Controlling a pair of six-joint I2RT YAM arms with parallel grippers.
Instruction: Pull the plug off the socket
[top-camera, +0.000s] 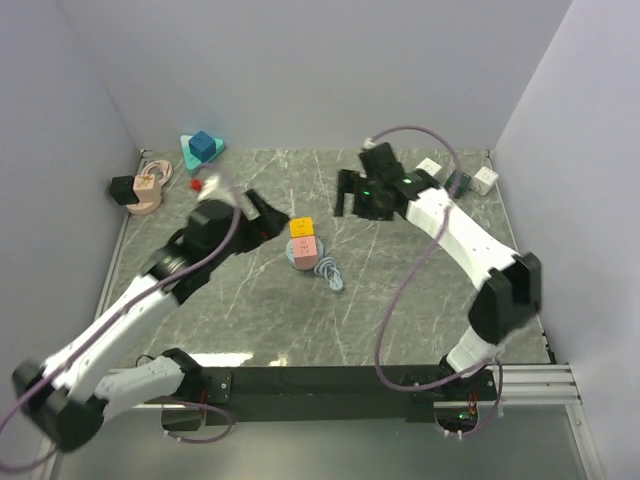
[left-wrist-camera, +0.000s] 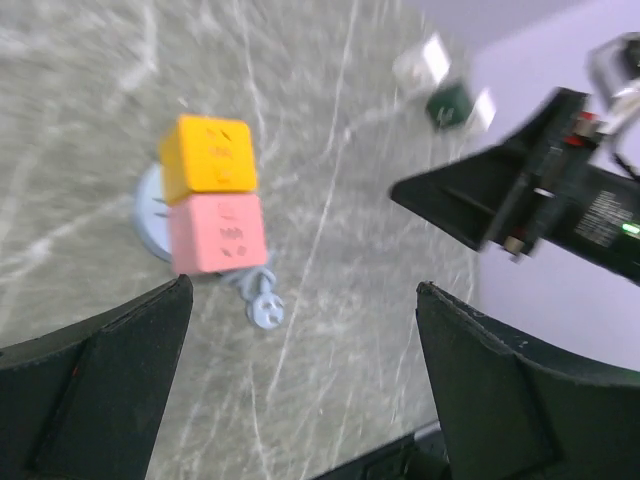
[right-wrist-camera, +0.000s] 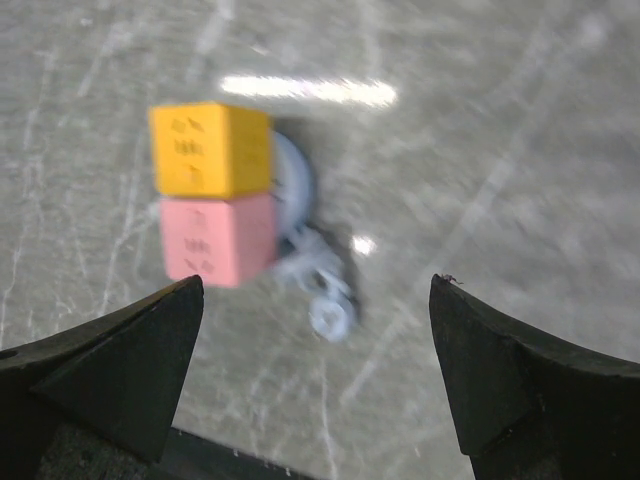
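Nearest me, the small grey plug (left-wrist-camera: 267, 311) lies on the marble table (top-camera: 400, 300) at the end of a thin, limp cable (right-wrist-camera: 300, 262). It sits just beside the pink socket cube (left-wrist-camera: 218, 233), which touches the yellow cube (left-wrist-camera: 208, 153) behind it. I judge the plug light and rigid, best pinched across its body, never by the cord. Beyond, my left gripper (top-camera: 265, 215) and right gripper (top-camera: 352, 195) hang spread wide, holding nothing.

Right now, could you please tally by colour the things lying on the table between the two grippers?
Yellow cube: 1
Pink cube: 1
Pale blue plug with cord: 1
Total: 3
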